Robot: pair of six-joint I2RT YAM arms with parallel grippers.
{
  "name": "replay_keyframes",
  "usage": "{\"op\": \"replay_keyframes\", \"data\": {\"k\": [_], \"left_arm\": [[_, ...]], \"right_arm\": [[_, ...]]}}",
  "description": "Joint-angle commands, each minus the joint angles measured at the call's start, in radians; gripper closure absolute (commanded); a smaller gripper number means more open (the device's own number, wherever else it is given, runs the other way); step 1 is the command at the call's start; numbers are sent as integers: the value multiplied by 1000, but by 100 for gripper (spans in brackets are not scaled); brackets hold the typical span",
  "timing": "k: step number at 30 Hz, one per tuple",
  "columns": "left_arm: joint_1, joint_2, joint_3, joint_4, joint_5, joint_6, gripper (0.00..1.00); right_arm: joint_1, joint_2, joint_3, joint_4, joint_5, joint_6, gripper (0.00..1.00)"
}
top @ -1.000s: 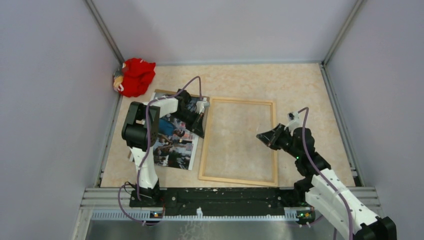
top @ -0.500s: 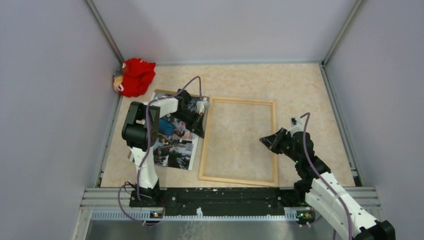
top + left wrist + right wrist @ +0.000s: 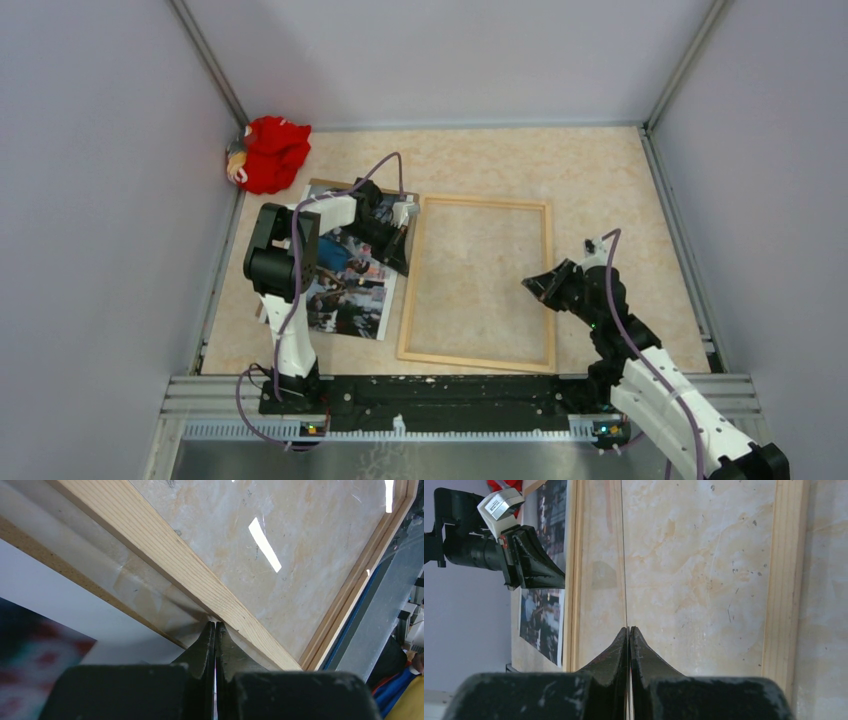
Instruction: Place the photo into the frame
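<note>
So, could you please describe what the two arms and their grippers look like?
The left arm and right arm have white links with black joint housings, each trailing a looping purple cable. The left gripper and right gripper carry black, wedge-shaped fingers tapering to thin tips.

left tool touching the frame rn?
Cannot tell. Left wrist view: the shut left tool ends right at the edge of the frame; contact or hairline gap unclear.

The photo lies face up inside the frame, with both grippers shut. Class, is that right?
Not quite: the photo lies face up beside the frame, on its left, not inside it, as the top external view shows. The left gripper and right gripper are both shut.
</note>
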Motion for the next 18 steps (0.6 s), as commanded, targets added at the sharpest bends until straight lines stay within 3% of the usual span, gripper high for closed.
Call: {"op": "replay_keyframes", "data": {"k": [1,18], "left_arm": [[-1,29,11,13,-29,26,100],[-1,28,8,13,-35,27,100]], "right_arm": [[-6,19,-12,9,-17,10,100],[-6,-33,-42,-88,87,46,100]]}}
